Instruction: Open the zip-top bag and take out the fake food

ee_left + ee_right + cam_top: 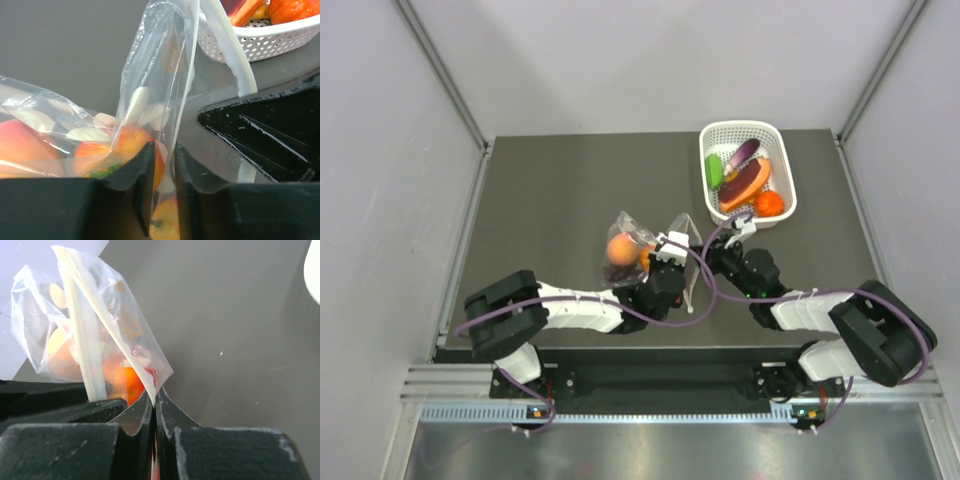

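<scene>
The zip-top bag (pixel 630 243) stands at the middle of the table (pixel 540 200), the right claw (pixel 156 407) pinched shut on one lip and the left claw (pixel 163 162) a slit apart around the other wall, grip unclear, so it should clamp fully before they part.

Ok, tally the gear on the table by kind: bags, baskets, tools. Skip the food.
bag: 1
basket: 1
tools: 2, the left tool and the right tool, each pinching the bag
total: 4
</scene>
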{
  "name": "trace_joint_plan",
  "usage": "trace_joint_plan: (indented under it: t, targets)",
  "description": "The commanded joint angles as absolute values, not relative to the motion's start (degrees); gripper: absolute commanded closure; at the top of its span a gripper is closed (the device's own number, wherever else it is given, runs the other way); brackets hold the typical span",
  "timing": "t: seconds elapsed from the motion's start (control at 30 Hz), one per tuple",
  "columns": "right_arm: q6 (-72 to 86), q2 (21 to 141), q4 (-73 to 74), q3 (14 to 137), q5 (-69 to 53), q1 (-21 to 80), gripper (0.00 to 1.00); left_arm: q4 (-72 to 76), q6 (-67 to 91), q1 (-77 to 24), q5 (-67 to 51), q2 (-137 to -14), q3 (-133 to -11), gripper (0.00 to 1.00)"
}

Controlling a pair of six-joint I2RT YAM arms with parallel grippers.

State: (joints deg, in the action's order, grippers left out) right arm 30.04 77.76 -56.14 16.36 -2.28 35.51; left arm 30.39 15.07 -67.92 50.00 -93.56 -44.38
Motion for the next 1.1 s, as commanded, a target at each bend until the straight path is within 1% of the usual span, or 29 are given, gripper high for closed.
trace_joint_plan:
  t: [0.0, 0.03, 0.07, 0.13, 0.17, 0.27, 0.3, 0.37, 0.4, 0.5, 0.63, 0.73, 0.87, 1.07]
  targets:
    - [29.4, 75.3, -59.8, 15.4, -3.0, 35.5, 1.0, 30.3, 14.2, -67.0, 49.3, -93.3, -47.0, 0.74]
    - [29.4, 75.1, -59.7, 15.1, -2.8, 35.6, 1.0, 29.8, 13.2, -66.7, 49.1, -93.1, -47.5, 0.91]
    - [29.3, 74.7, -59.7, 14.6, -2.6, 35.6, 1.0, 29.1, 12.4, -66.4, 47.6, -92.8, -47.5, 1.0]
    - [29.2, 74.4, -59.8, 14.2, -2.3, 35.5, 1.0, 28.5, 9.8, -65.1, 44.5, -91.3, -47.5, 1.0]
    - [29.2, 73.9, -59.6, 13.7, -2.2, 35.5, 1.0, 28.1, 8.4, -64.5, 40.2, -90.6, -47.5, 1.0]
    - [29.8, 73.4, -60.4, 12.4, -1.8, 35.5, 1.0, 24.9, 3.3, -61.7, 34.3, -87.5, -47.9, 1.0]
    - [30.5, 73.4, -60.7, 12.0, -1.4, 35.5, 1.0, 21.0, 2.6, -60.0, 29.9, -86.6, -48.2, 1.0]
    - [31.1, 73.3, -61.4, 10.9, -0.4, 35.6, 1.0, 17.7, 0.5, -58.5, 26.4, -84.3, -49.9, 1.0]
    - [31.5, 73.2, -61.9, 10.6, -0.3, 35.5, 1.0, 15.3, -0.4, -57.5, 22.8, -83.7, -50.5, 1.0]
    - [32.1, 73.4, -62.1, 9.7, 3.3, 35.6, 1.0, 7.9, -4.2, -56.3, 18.6, -81.7, -53.4, 1.0]
    - [32.5, 74.7, -61.8, 8.8, 5.5, 35.6, 1.0, 1.4, -7.3, -55.6, 15.7, -80.4, -55.8, 1.0]
    - [32.6, 75.9, -62.1, 8.0, 7.0, 35.6, 1.0, -1.6, -7.6, -55.6, 16.2, -79.1, -56.0, 1.0]
    - [32.6, 77.5, -61.9, 7.1, 9.1, 35.6, 1.0, -3.5, -7.1, -55.6, 18.4, -76.2, -56.0, 1.0]
    - [32.2, 79.3, -61.3, 6.9, 13.0, 35.7, 1.0, -5.7, -3.9, -55.6, 16.2, -69.7, -55.3, 1.0]
